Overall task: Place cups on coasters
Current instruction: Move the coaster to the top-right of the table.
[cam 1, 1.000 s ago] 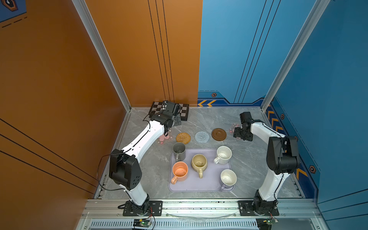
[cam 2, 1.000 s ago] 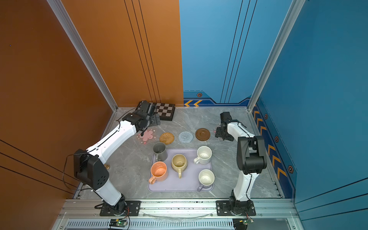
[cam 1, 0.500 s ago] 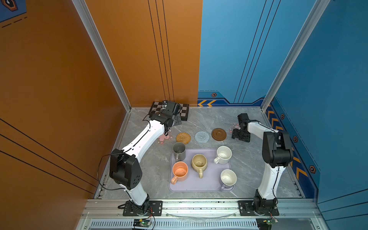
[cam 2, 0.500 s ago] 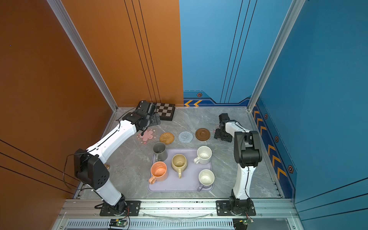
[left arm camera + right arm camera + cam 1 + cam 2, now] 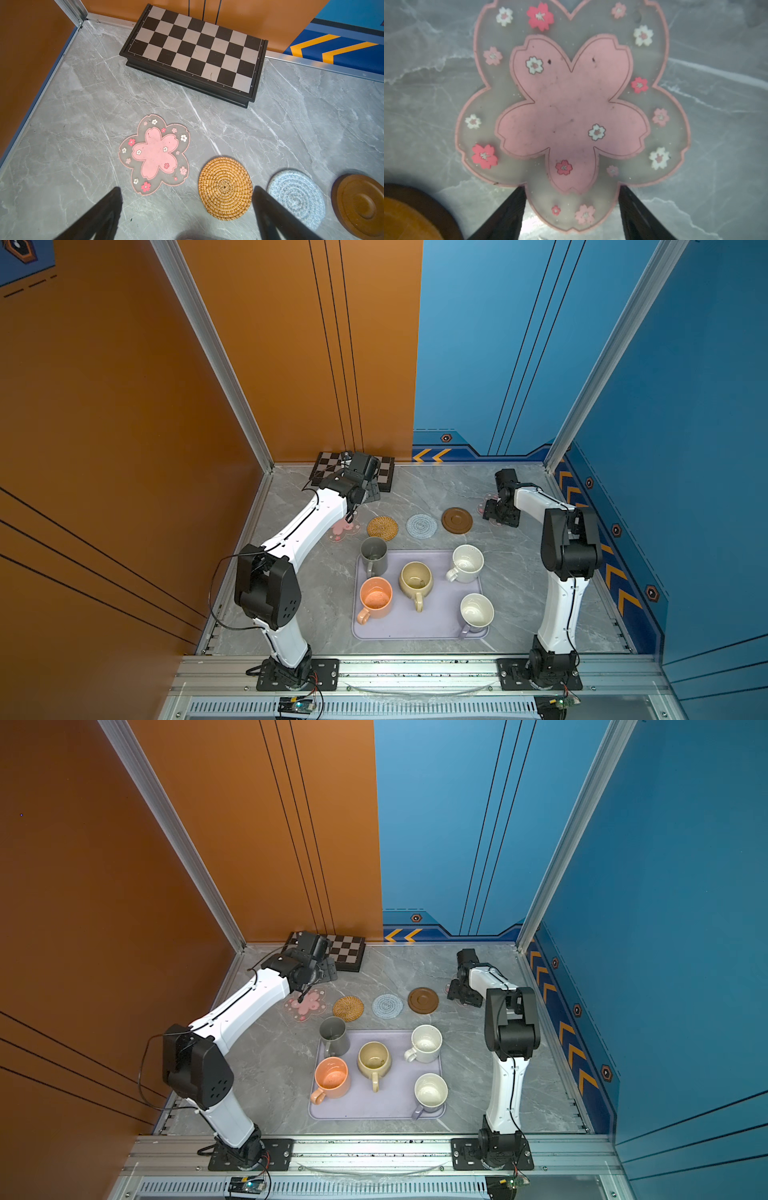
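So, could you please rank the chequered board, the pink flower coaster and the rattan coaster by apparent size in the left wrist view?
Largest: chequered board.
Then: pink flower coaster.
Smallest: rattan coaster.

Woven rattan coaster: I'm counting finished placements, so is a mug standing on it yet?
No, the left wrist view shows the woven rattan coaster lying bare on the marble tabletop, with nothing standing on it.

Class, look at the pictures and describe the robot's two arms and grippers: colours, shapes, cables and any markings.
The left arm and right arm have smooth white links, bulky black joint housings and black bolted base plates. A thin black cable loops beside the left elbow. The left gripper and right gripper carry black fingers tapering to points. No markings are legible.
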### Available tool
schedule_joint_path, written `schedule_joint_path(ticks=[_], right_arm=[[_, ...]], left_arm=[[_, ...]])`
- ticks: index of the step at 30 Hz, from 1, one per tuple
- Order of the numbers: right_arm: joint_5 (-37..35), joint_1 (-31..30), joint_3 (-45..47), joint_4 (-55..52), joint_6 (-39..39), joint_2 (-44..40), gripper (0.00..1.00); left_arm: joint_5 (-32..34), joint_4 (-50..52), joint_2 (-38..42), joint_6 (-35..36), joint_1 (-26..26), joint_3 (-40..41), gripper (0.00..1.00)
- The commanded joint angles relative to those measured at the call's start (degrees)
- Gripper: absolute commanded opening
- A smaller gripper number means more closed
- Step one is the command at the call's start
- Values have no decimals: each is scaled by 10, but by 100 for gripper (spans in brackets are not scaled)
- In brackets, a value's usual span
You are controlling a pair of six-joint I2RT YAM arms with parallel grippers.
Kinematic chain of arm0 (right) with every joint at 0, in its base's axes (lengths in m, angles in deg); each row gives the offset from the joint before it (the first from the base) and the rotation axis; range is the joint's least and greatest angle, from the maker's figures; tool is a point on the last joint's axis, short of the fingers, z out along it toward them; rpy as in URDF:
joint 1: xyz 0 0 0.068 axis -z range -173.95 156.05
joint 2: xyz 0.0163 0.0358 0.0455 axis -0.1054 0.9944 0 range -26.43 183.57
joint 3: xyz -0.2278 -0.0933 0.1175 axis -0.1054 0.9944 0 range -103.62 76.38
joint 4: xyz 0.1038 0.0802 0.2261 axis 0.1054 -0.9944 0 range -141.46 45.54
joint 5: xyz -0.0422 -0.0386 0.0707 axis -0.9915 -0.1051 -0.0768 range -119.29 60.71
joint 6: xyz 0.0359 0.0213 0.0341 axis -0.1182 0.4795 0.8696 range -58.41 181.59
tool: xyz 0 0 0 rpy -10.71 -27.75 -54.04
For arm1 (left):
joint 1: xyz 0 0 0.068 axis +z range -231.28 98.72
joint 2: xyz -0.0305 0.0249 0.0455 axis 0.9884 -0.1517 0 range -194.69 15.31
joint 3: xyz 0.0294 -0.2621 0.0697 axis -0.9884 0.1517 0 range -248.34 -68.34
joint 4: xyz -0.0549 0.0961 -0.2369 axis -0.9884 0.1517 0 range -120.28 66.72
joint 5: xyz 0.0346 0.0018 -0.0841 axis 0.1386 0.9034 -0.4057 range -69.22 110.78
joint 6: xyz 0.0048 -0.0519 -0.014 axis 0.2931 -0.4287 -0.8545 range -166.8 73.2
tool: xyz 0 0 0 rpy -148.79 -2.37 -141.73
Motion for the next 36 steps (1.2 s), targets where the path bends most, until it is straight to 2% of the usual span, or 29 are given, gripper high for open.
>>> schedule_joint_path(ticks=[1, 15, 24, 30, 36], right_arm=[[6, 6, -17, -7, 18, 32, 73], [55, 9, -159, -39, 82, 129, 71], [54, 6, -214, -41, 145, 172, 70], [49, -1, -191, -41, 155, 146, 67], [28, -17, -145, -41, 115, 74, 67]], left_arm=[[4, 14, -10, -11, -4, -15, 98], [1, 14, -44, -10, -2, -24, 98], [2, 19, -62, -7, 3, -33, 98], [0, 19, -69, -9, 4, -36, 98], [-2, 20, -71, -11, 3, -40, 98]])
